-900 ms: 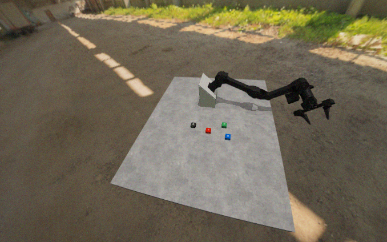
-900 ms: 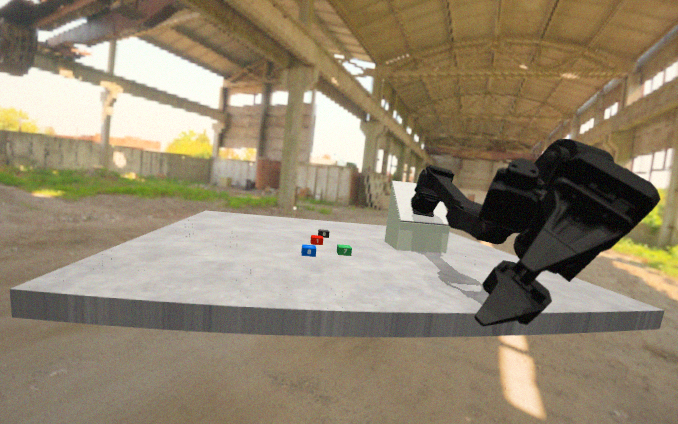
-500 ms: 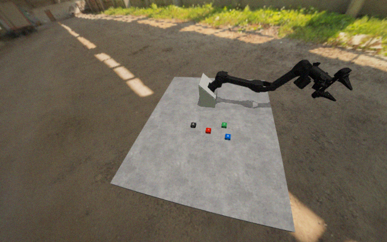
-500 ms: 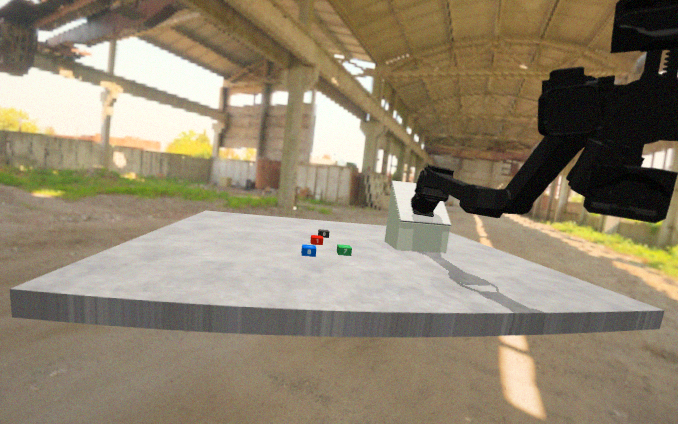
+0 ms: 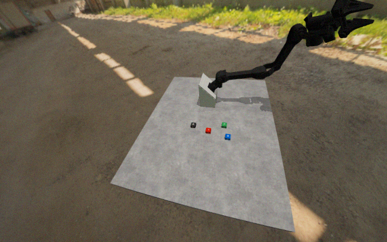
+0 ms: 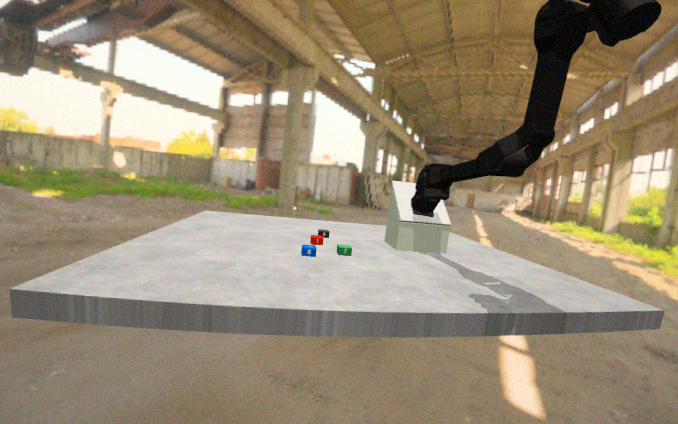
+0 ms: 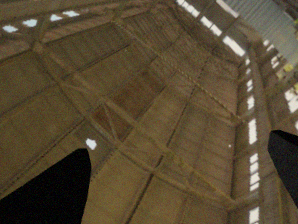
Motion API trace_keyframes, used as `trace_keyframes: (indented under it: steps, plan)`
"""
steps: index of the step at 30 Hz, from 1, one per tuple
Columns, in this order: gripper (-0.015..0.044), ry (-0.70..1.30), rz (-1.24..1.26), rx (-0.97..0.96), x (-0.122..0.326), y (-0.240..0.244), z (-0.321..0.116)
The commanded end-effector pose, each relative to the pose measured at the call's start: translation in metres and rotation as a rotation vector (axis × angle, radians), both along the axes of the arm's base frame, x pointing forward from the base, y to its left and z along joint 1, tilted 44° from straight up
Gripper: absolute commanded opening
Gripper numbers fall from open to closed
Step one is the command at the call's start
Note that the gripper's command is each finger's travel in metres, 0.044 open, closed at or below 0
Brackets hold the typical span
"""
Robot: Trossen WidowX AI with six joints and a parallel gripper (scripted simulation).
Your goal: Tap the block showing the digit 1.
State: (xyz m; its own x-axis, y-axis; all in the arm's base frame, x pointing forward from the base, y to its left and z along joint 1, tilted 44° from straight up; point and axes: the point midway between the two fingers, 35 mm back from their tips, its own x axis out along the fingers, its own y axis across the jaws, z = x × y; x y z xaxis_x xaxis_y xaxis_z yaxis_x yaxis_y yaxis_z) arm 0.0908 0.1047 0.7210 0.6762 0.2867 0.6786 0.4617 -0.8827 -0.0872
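The red block (image 5: pixel 208 130) (image 6: pixel 316 240) shows the digit 1 and sits on the table between the other blocks. The blue block (image 5: pixel 228 137) (image 6: pixel 308 250) shows an 8, the green block (image 5: pixel 224 125) (image 6: pixel 344 250) a 7. The black block (image 5: pixel 193 125) (image 6: pixel 323 233) bears a round digit too small to read surely. My gripper (image 5: pixel 372 13) (image 7: pixel 181 149) is open and empty, high above and beyond the table's right side in the top view, its fingers pointing away from the blocks. Its fingers are out of frame in the exterior view. No block shows in the wrist view.
The grey table (image 5: pixel 171 171) (image 6: pixel 200 280) carries the arm's pale wedge-shaped base (image 5: pixel 207 98) (image 6: pixel 420 237) near its back edge in the top view. The arm reaches out from it past the table edge, and its shadow falls on the table. The wrist view shows the hall roof.
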Motion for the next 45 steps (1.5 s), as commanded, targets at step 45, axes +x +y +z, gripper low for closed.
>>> trace_keyframes:
  steps: [45]
  plan:
    - [0.04,1.285,-0.227,3.003,0.286,-0.291,-0.648]
